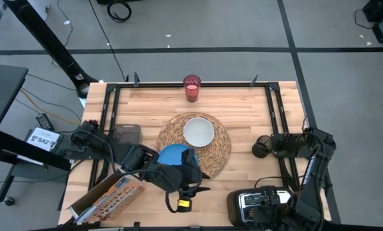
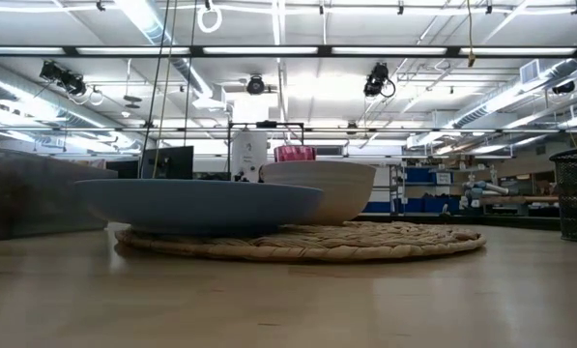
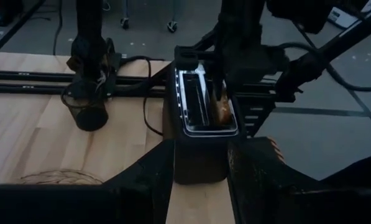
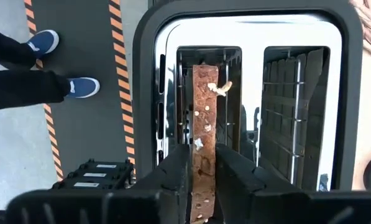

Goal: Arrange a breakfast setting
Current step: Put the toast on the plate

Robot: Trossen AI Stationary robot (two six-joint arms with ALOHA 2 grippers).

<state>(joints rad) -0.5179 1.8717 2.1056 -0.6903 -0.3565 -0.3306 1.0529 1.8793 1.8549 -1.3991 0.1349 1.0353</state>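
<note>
A toast slice [image 4: 204, 118] stands on edge in one slot of the black-and-silver toaster [image 1: 258, 205] at the table's near right corner. My right gripper [image 4: 202, 155] points down over it and is shut on the slice. My left gripper [image 3: 201, 149] hangs open and holds nothing, above the table's near middle [image 1: 190, 183], facing the toaster. A white bowl [image 1: 199, 131] sits on the round woven placemat [image 1: 217, 154]. A blue plate [image 1: 173, 154] overlaps the mat's near left edge. A red cup [image 1: 191, 88] stands at the far edge. The orange cereal box [image 1: 108, 199] lies near left. My right gripper pinches the toast slice between its two fingers, one on each flat face, near the slice's upper edge [image 4: 204, 140]. The fingers come from above, pointing down. The slice stays upright, its lower part down in the toaster's slot.
A black mesh cup [image 1: 263, 147] stands on the table's right side, beyond the toaster. The toaster's second slot [image 4: 294, 112] holds nothing. A dark block [image 1: 128, 133] sits at the left, behind the cereal box. A person's blue shoes [image 4: 48, 62] show on the floor beside the table.
</note>
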